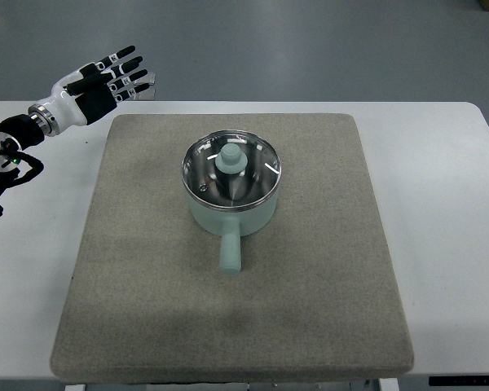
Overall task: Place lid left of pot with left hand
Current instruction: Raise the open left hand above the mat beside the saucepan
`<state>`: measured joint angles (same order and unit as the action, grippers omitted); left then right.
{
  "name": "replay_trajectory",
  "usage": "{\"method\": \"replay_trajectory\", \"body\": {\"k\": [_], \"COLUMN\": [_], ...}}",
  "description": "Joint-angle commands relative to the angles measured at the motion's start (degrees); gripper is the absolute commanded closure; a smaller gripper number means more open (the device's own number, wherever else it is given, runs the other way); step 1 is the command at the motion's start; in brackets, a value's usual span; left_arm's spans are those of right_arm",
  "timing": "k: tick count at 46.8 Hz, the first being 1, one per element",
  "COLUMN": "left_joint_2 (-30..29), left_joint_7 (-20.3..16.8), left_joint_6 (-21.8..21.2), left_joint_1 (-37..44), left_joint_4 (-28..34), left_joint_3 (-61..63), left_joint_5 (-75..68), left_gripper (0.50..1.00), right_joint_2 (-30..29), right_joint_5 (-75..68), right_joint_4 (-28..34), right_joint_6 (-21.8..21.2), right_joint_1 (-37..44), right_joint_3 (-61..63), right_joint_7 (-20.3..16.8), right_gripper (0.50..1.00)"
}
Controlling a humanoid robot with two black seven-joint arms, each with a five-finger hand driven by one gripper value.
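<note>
A pale mint pot (231, 213) stands in the middle of the grey mat (147, 269), its handle pointing toward the near edge. A glass lid (231, 169) with a steel rim and a mint knob (229, 160) rests on top of it. My left hand (112, 79) hovers at the upper left, beyond the mat's far left corner and well away from the pot. Its fingers (129, 72) are stretched out and hold nothing. The right arm does not show.
The mat lies on a white table (448, 204). Bare mat stretches to the left of the pot. Grey floor shows past the table's far edge.
</note>
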<state>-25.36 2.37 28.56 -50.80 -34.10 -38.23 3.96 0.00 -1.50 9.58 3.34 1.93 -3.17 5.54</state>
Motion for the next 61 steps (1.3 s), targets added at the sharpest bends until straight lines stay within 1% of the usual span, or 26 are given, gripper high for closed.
{"method": "replay_trajectory", "body": {"k": [1, 20, 26, 29, 34, 38, 44, 50, 56, 61], "left_joint_2": [0.0, 0.0, 0.0, 0.0, 0.1, 0.0, 0.0, -0.7, -4.0, -5.6], "left_joint_7": [0.0, 0.0, 0.0, -0.1, -0.2, -1.1, -2.7, -5.3, -8.3, -9.8], "left_joint_6": [0.1, 0.2, 0.2, 0.9, 1.1, 1.1, 1.1, 1.1, 1.1, 1.1], "left_joint_1": [0.0, -1.9, -3.5, -4.2, -5.2, -5.8, -6.9, -7.2, -6.9, -6.9], "left_joint_4": [0.0, 0.2, 2.6, 4.0, 4.8, 4.8, 4.1, 1.9, -4.4, -9.0], "left_joint_3": [0.0, -0.1, 0.0, 0.3, 0.9, 0.9, 0.4, 0.3, 1.1, 1.1], "left_joint_5": [-0.2, 0.4, -0.1, -0.5, -1.1, -4.7, -16.4, -25.4, -33.6, -43.0], "left_gripper": [0.504, 0.504, 0.504, 0.504, 0.504, 0.504, 0.504, 0.504, 0.504, 0.504], "right_joint_2": [0.0, 0.0, 0.0, 0.0, 0.0, 0.0, 0.0, 0.0, 0.0, 0.0], "right_joint_5": [0.0, 0.0, 0.0, 0.0, 0.0, 0.0, 0.0, 0.0, 0.0, 0.0], "right_joint_4": [0.0, 0.0, 0.0, 0.0, 0.0, 0.0, 0.0, 0.0, 0.0, 0.0], "right_joint_6": [0.1, 0.0, 0.0, 0.0, 0.0, 0.0, 0.0, 0.0, 0.0, 0.0], "right_joint_1": [0.0, 0.0, 0.0, 0.0, 0.0, 0.0, 0.0, 0.0, 0.0, 0.0], "right_joint_3": [0.0, 0.0, 0.0, 0.0, 0.0, 0.0, 0.0, 0.0, 0.0, 0.0], "right_joint_7": [0.0, 0.0, 0.0, 0.0, 0.0, 0.0, 0.0, 0.0, 0.0, 0.0], "right_gripper": [0.576, 0.576, 0.576, 0.576, 0.576, 0.576, 0.576, 0.576, 0.576, 0.576]}}
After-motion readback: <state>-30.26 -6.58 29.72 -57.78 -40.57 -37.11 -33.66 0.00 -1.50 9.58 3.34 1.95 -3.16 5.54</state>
